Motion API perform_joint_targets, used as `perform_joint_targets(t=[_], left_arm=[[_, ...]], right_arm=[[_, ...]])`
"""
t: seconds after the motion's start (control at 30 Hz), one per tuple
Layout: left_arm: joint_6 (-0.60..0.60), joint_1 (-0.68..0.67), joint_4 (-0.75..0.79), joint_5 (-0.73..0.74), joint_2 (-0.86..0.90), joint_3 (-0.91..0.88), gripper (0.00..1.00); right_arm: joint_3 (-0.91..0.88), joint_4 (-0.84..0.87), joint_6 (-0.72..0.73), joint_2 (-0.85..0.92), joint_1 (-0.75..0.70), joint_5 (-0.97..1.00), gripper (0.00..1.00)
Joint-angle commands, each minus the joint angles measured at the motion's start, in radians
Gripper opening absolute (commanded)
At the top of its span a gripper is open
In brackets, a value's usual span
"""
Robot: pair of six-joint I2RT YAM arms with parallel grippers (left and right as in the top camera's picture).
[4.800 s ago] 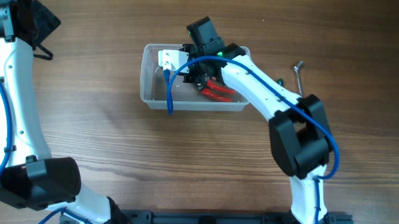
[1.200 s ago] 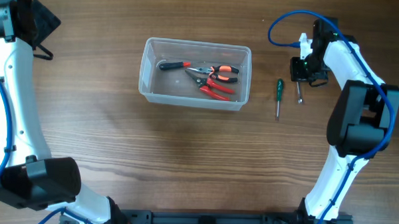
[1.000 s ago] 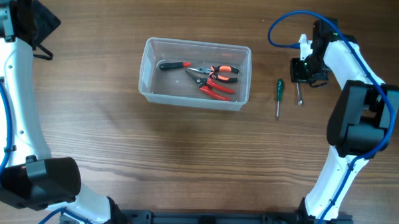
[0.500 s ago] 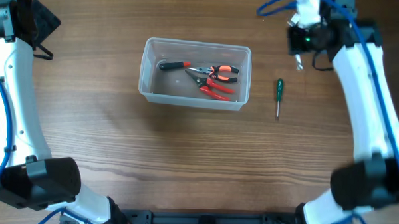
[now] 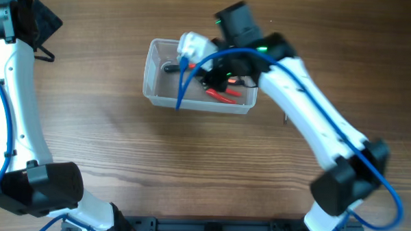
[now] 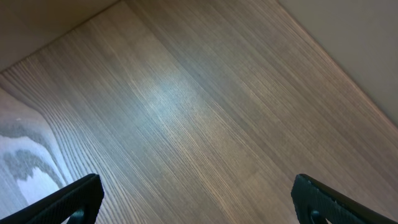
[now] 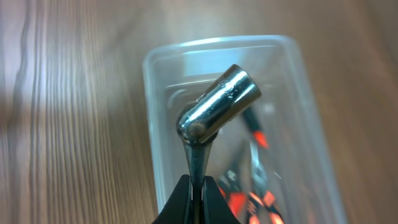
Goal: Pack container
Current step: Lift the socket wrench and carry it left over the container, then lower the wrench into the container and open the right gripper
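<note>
The container (image 5: 149,91) is a clear plastic bin at the middle of the table; it also fills the right wrist view, where its rim (image 7: 152,130) runs below the tool. Inside lie red-handled pliers (image 5: 224,96) and a black-handled tool (image 5: 169,67). My right gripper (image 7: 197,185) is shut on the shaft of a chrome socket wrench (image 7: 219,103), holding it above the container's inside. From overhead the right gripper (image 5: 216,75) hangs over the bin's middle, largely hidden under its wrist. My left gripper (image 6: 199,200) stands wide open over bare wood, holding nothing.
The left arm (image 5: 14,88) runs along the table's left edge. A thin screwdriver tip (image 5: 285,119) shows just right of the container, mostly hidden under the right arm. A blue cable (image 5: 183,80) hangs across the bin's left half.
The right arm has lifted the chrome wrench from beside the green screwdriver on the right and swung left with it to above the container. The left arm has not moved.
</note>
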Motion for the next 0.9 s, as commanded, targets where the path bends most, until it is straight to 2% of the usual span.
perform_joint_targets(t=[0.0,0.1,0.43,0.47,0.63,0.67,0.77,0.87], left_arm=[[0.005,0.005,0.000,0.002,-0.004,0.009,1.00],[0.005,0.005,0.000,0.002,-0.004,0.009,1.00],[0.004,0.005,0.000,0.002,-0.004,0.009,1.00],[0.005,0.005,0.000,0.002,-0.004,0.009,1.00],[0.005,0.005,0.000,0.002,-0.004,0.009,1.00],[0.004,0.005,0.000,0.002,-0.004,0.009,1.00],[0.005,0.005,0.000,0.002,-0.004,0.009,1.00],[0.005,0.005,0.000,0.002,-0.004,0.009,1.00]], right_arm=[[-0.001,0.040,-0.290,0.148,0.038,-0.047,0.04],[-0.001,0.101,-0.356,0.232,0.045,-0.047,0.04],[-0.001,0.257,-0.359,0.335,0.045,-0.043,0.04],[-0.001,0.259,-0.358,0.335,0.045,-0.043,0.07],[-0.001,0.288,-0.284,0.335,0.045,-0.025,0.56],[0.000,0.307,-0.235,0.333,0.045,0.004,0.61],[0.008,0.336,-0.067,0.301,0.045,0.138,0.62],[0.036,0.297,0.116,0.226,0.037,0.304,0.59]])
